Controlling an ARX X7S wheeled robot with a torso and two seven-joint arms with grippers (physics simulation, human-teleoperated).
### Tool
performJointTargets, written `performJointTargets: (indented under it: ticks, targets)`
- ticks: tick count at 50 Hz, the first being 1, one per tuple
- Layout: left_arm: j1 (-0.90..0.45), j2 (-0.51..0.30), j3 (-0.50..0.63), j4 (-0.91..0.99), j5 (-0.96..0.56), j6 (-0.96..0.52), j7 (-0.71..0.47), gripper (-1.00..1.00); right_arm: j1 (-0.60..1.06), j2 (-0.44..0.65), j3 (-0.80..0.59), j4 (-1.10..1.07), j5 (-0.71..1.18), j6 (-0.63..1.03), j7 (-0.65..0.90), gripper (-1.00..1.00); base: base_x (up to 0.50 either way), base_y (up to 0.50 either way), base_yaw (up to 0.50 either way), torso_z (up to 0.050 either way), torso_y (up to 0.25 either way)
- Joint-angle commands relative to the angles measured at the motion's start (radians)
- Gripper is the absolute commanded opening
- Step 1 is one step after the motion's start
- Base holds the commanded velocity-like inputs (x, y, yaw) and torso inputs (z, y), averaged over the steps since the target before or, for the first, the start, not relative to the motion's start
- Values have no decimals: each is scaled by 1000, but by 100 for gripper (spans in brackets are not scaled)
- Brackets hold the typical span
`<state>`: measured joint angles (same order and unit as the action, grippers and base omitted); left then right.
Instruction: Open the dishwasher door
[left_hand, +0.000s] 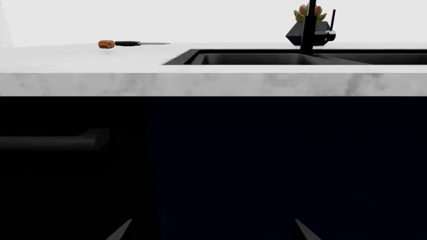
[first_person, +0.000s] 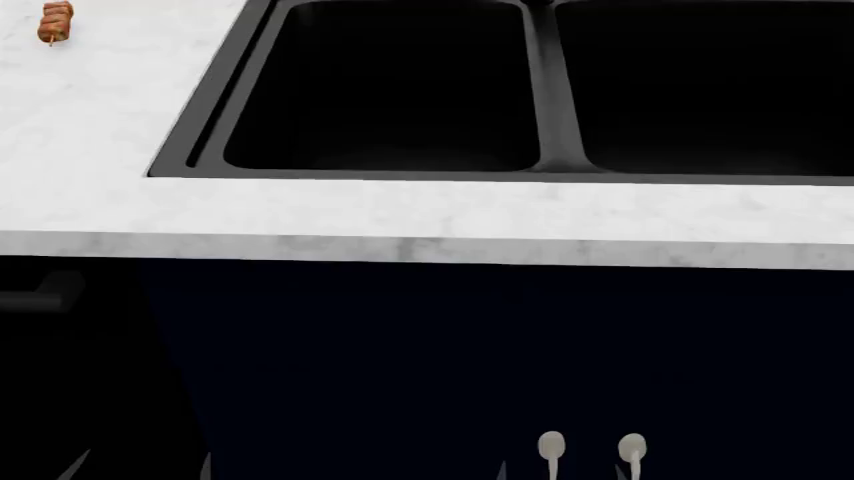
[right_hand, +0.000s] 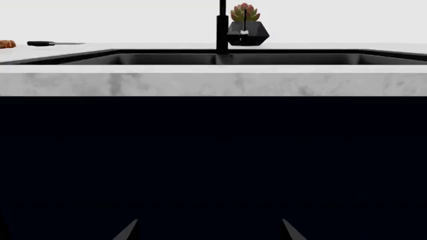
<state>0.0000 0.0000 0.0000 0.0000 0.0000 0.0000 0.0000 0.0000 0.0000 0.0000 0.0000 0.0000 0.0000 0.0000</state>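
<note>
The dishwasher door (left_hand: 67, 190) is a flat black panel under the counter, beside the navy cabinet front. Only the end of its black bar handle (left_hand: 60, 142) shows. In the head view the door (first_person: 80, 390) is at the far left, with its handle end (first_person: 40, 295) at the frame edge. My left gripper (left_hand: 212, 231) is open and empty, facing the seam between door and cabinet, short of both. Its tips show low in the head view (first_person: 139, 468). My right gripper (right_hand: 209, 231) is open and empty, facing the navy cabinet front (right_hand: 213, 160) under the sink.
A white marble countertop (first_person: 400, 215) overhangs the fronts. It holds a black double sink (first_person: 387, 90), a black faucet (left_hand: 308, 27), a potted succulent (right_hand: 245, 25) and a knife (left_hand: 130, 44). Two small white knobs (first_person: 551, 445) sit on the navy cabinet.
</note>
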Motion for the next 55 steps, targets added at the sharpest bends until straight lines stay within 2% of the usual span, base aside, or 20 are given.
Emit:
performJointTargets:
  ticks: [1,14,19,29,38,55]
  targets:
    - [-5,-49,58,-10,-49,8,-58,100,2,35,-43,4,35,-3,43,100,0,0,0,0,0]
    - [1,-77,96,13,-28,12,-87,100,-6,59,-76,2,46,-19,82,100,0,0,0,0,0]
    - [4,-78,96,40,-65,-11,-82,100,-10,67,-84,-14,52,-18,91,100,0,0,0,-47,0]
    - [4,-94,116,34,-43,23,-108,100,-18,80,-101,-35,63,-15,106,100,0,0,0,-50,0]
    - [2,-105,128,13,-47,43,-120,100,-19,90,-120,-37,58,-18,122,100,0,0,0,0,0]
    - [6,-122,152,28,-50,43,-142,100,-21,108,-138,-42,83,-17,143,100,0,494,0,0,0]
